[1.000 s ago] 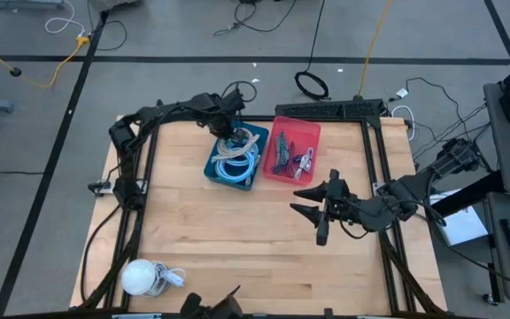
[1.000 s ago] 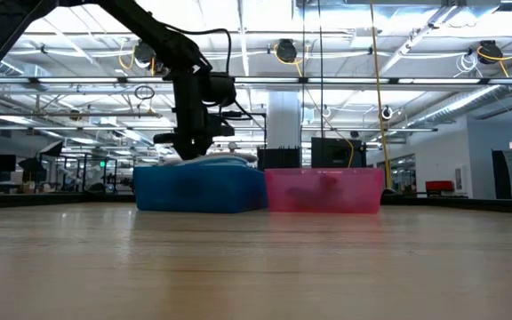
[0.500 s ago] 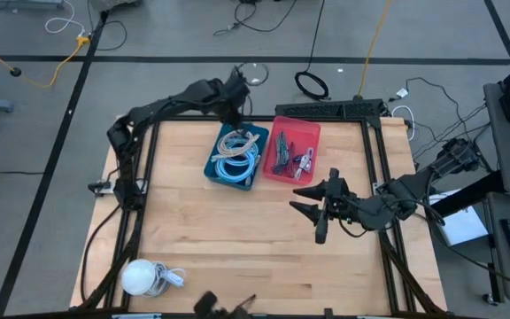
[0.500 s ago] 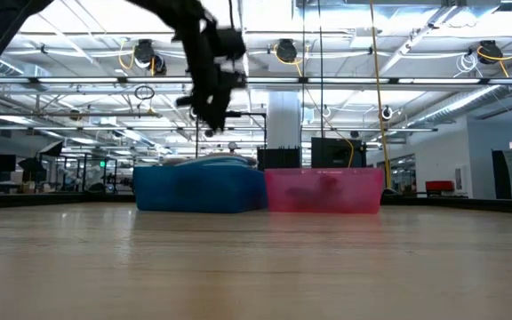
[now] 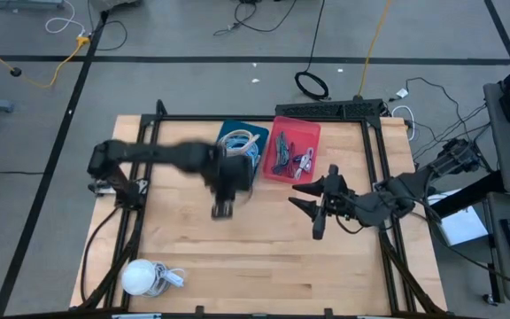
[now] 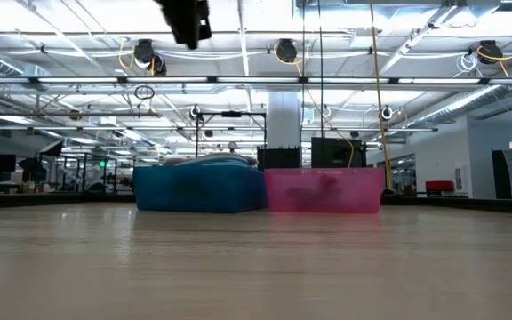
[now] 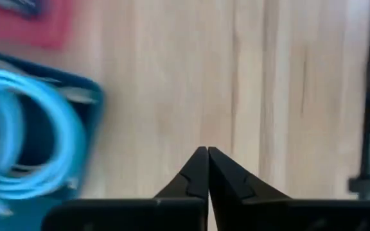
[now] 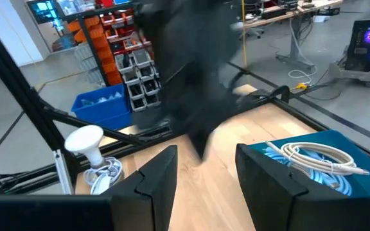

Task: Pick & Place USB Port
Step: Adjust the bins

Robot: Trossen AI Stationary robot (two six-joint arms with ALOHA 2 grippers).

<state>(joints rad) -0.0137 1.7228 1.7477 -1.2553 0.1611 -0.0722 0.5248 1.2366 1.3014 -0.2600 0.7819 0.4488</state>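
The left gripper (image 5: 222, 209) hangs over bare wood just in front of the blue bin (image 5: 237, 152), blurred in the high view, and its own wrist view shows its fingers (image 7: 198, 174) pressed tip to tip with nothing between them. So nothing is held, and the pick has not been made. The blue bin holds coiled cables (image 8: 313, 157), light blue and white; the red bin (image 5: 294, 149) touching its side holds a few small bundled cables, grey-green, dark red and white, and the USB port most likely lies among those. The right gripper (image 5: 320, 210) waits over the bench (image 5: 264, 257) near the right rail, fingers parted to a middling gap around empty air. To do the step well, the working arm should spread its fingers before descending, come straight down over one piece at the edge of the group, and close on the body of the bundle rather than on a lead, which would drag its neighbours up. A slow lift would show early whether anything else is clinging. The white lamp-like object (image 5: 138, 276) at the near corner sits well apart and needs no care.
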